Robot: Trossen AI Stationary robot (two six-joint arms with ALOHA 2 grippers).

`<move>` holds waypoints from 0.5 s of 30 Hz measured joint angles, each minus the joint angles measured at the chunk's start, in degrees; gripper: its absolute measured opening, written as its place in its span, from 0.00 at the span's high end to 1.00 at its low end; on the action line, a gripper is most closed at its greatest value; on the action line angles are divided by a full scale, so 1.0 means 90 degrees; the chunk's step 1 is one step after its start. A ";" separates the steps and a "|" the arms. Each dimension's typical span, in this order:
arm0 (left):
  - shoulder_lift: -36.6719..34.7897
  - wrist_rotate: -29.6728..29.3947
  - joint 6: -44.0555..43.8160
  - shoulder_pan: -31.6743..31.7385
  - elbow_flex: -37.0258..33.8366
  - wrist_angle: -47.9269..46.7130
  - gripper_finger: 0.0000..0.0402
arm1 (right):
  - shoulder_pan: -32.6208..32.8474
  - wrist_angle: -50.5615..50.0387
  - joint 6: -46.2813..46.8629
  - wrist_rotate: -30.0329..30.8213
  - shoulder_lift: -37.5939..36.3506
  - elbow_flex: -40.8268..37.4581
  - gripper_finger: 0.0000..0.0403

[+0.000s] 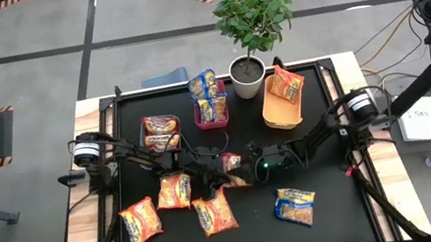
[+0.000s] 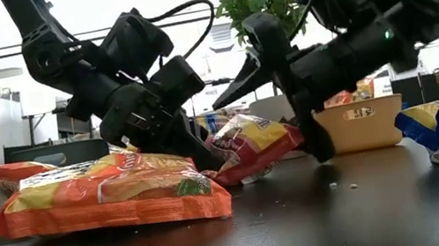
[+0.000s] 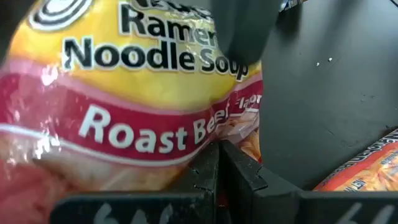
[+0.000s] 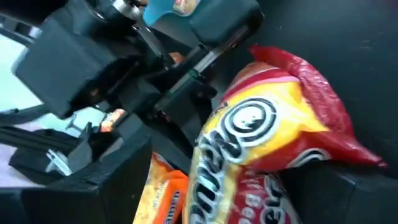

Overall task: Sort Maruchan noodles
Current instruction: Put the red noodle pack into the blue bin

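- While both arms meet at mid-counter, three orange-yellow ramen packets lie loose toward the counter's (image 1: 339, 215) front-left: one nearest the front-left corner (image 1: 141, 222), one just right of it (image 1: 175, 191), one nearer the front edge (image 1: 215, 214), filling the low view's foreground (image 2: 111, 193).
- Toward the back-left, a bin (image 1: 146, 142) holds red-maroon packets (image 1: 161, 130).
- At centre, the left tool (image 1: 217, 168) is pressed together on the edge of a red-and-yellow "Roast Beef" packet (image 3: 124, 106), seen from the side tilted up off the black surface (image 2: 250, 146).
- Behind it, a red bin (image 1: 214, 121) at the back edge holds blue-yellow packets (image 1: 204, 87); a potted plant (image 1: 253, 16) stands just right of it.
- Just right of centre, the right tool (image 1: 246, 169) stands spread wide around the same packet's other end (image 4: 273, 143), one dark finger (image 2: 289, 84) reaching down beside it.
- Further right, an orange bin (image 1: 272, 115) at the back holds an orange-yellow packet (image 1: 286, 83).
- Toward the front-right, a blue-yellow packet (image 1: 295, 206) lies alone on the counter.
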 joint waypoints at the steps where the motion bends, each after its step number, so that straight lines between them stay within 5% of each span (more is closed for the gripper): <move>1: -0.0005 0.0001 0.0001 0.0002 0.0000 0.0006 1.00 | -0.0012 0.0155 -0.0029 -0.0015 0.0113 -0.0002 0.23; 15: -0.0361 0.0000 0.0043 0.0004 -0.0022 -0.0291 1.00 | -0.0023 -0.0057 -0.0600 -0.0085 -0.0012 -0.0012 0.90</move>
